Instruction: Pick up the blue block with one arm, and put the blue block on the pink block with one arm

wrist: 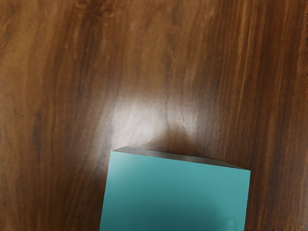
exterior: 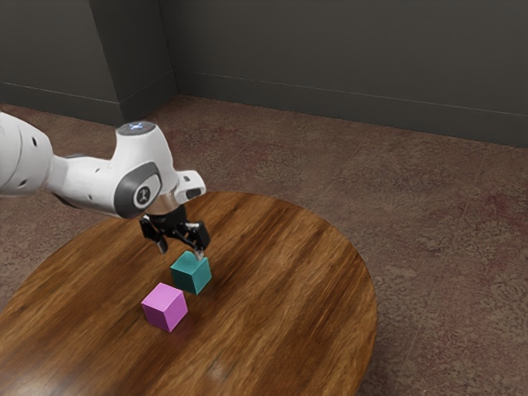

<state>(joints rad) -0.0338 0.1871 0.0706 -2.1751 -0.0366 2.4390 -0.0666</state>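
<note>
pick step here: jaws spread wide right above the teal block, holding nothing. next i'd drop straight down and close. pink block waits near the jaws.

A round wooden table stands on mottled brown floor; dark grey walls behind.

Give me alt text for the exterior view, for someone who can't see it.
The black gripper of a white robot arm hangs above a blue block on a round wooden table. A pink block sits close by, nearer the camera.
</note>
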